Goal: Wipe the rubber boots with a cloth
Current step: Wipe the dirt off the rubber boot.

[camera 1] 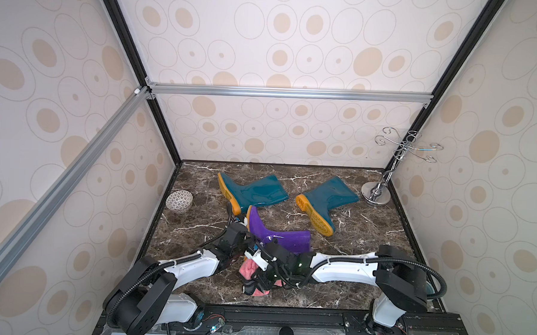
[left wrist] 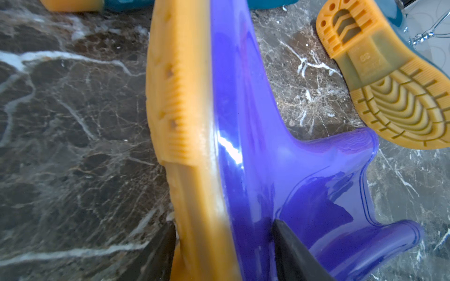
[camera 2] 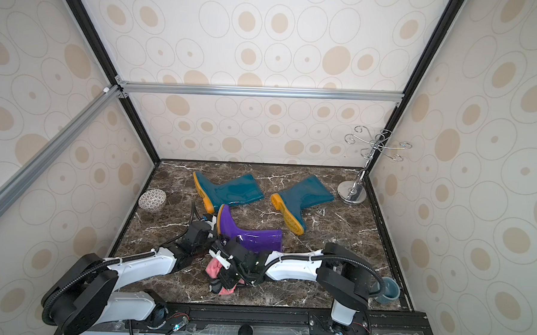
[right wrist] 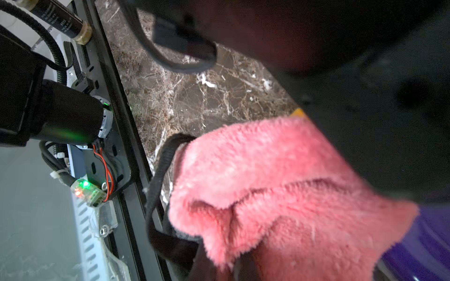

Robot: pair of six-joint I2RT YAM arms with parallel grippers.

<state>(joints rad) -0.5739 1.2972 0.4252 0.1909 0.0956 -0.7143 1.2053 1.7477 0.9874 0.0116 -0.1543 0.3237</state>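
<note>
Purple boot (camera 1: 276, 234) lies sideways near the front middle of the surface (camera 1: 366, 241). The left tool (left wrist: 224, 233) pinches its foot, sole to upper, probably to steady it. The right tool (camera 1: 255, 259), pressed together on the pink cloth (camera 1: 247, 268), hangs just beside it. Bowl (camera 1: 179, 201) at the left edge, cup (camera 2: 388, 290) in the front right corner: contents unseen.

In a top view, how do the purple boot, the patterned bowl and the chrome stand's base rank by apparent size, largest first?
1. purple boot, though partly hidden.
2. patterned bowl and chrome stand's base: alike, not ranked.
</note>
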